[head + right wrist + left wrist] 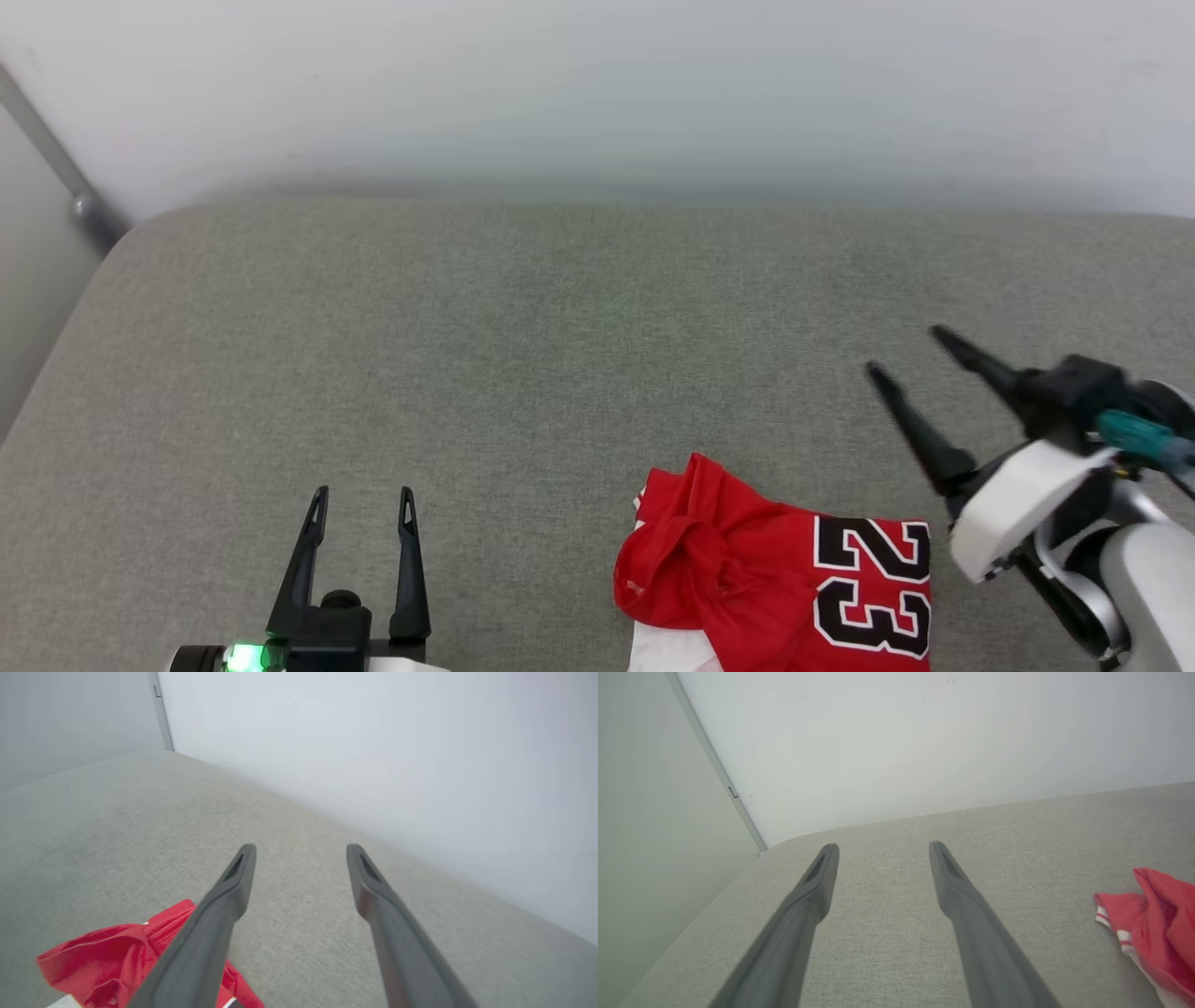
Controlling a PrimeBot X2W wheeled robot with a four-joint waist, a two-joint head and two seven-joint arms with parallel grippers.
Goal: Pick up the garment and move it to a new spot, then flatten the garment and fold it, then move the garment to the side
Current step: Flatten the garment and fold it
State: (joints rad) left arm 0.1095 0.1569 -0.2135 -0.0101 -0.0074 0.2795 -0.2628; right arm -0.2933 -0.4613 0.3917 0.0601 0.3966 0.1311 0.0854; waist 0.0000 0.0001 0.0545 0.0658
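The garment (775,583) is a red jersey with a black-and-white "23", lying crumpled at the near edge of the grey cushion (560,355), right of centre. My right gripper (907,352) hangs open above and to the right of it, fingers pointing up-left, nothing between them. In the right wrist view the garment (117,956) shows red at the lower left behind my open right gripper (301,851). My left gripper (363,499) stands open at the lower left, well apart from the cloth. The left wrist view has my left gripper (883,848) open and the garment (1153,933) at the right edge.
A pale wall (597,93) runs along the cushion's far edge. A grey metal bar (56,159) slants down at the far left corner. The cushion's left edge curves off near the wall.
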